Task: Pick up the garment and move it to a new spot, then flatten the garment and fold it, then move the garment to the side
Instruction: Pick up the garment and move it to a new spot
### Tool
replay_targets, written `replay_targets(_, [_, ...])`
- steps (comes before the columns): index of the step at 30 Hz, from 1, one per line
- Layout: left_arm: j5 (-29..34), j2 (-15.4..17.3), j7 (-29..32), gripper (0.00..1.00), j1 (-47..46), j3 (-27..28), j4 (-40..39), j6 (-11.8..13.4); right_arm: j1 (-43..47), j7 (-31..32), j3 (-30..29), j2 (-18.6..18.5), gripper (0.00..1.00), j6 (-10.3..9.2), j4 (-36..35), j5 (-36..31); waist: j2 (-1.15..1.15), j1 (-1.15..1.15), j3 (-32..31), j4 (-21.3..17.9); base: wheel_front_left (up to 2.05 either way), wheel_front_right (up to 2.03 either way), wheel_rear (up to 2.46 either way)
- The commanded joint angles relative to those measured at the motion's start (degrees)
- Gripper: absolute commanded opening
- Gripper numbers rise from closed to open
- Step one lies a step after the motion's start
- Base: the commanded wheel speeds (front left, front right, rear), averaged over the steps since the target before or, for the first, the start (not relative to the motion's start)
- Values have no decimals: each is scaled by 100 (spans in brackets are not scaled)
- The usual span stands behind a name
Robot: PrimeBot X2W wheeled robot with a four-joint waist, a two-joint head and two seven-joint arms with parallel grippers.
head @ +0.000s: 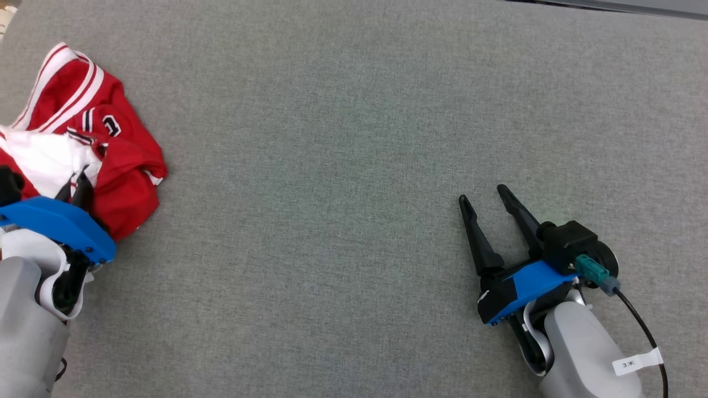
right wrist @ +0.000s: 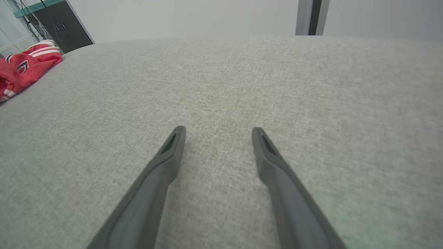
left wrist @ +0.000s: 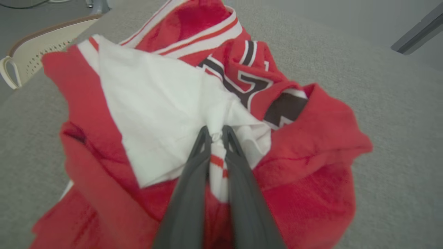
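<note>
The garment [head: 119,160] is a red jersey with white stripes and a white inner layer, crumpled at the far left of the grey cloth surface. In the left wrist view the garment [left wrist: 304,166] lies bunched under my left gripper [left wrist: 216,133], whose dark fingers are shut on a pinch of its white and red fabric. In the head view my left gripper [head: 77,185] is partly hidden behind its blue mount at the garment's near edge. My right gripper [head: 484,194] rests open at the lower right, far from the garment [right wrist: 24,67]. Between the fingers of my right gripper [right wrist: 218,129] there is nothing but bare cloth.
The grey cloth surface [head: 343,166] stretches wide between the two arms. A pale perforated basket [left wrist: 31,52] stands beyond the surface's edge behind the garment. A dark cabinet [right wrist: 65,27] stands past the far edge in the right wrist view.
</note>
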Motion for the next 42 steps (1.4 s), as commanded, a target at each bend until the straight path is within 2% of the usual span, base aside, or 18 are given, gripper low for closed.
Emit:
replay_targets(1, [-11, 38, -116, 0, -151, -94, -63, -6, 194, 79, -90, -125, 100, -10, 301, 86, 0, 0, -51, -14, 0, 0, 0])
replay_targets(9, [-50, 191, -799, 0, -465, -730, -699, -6, 284, 49, 41, -94, 100, -9, 243, 281, 0, 0, -464, -142, 0, 0, 0])
replay_targets(14, [46, 111, -1121, 0, -615, -1141, -1108, -6, 364, 45, 100, -85, 100, -6, 211, 437, 0, 0, -763, -328, 0, 0, 0])
replay_targets(25, [124, -600, -1296, 0, -415, -1740, -1706, -6, 666, 43, 141, -81, 100, -5, 168, 607, 0, 0, -1124, -973, 0, 0, 0])
replay_targets(32, [269, -1140, -1297, 0, -111, -1739, -2166, -6, 736, 43, 213, -82, 100, -5, 167, 720, 0, 0, -1169, -1370, 0, 0, 0])
replay_targets(42, [670, -1591, -1299, 0, 135, -2305, -1942, -6, 774, 43, 285, -79, 100, -5, 211, 802, 0, 0, -1199, -1696, 0, 0, 0])
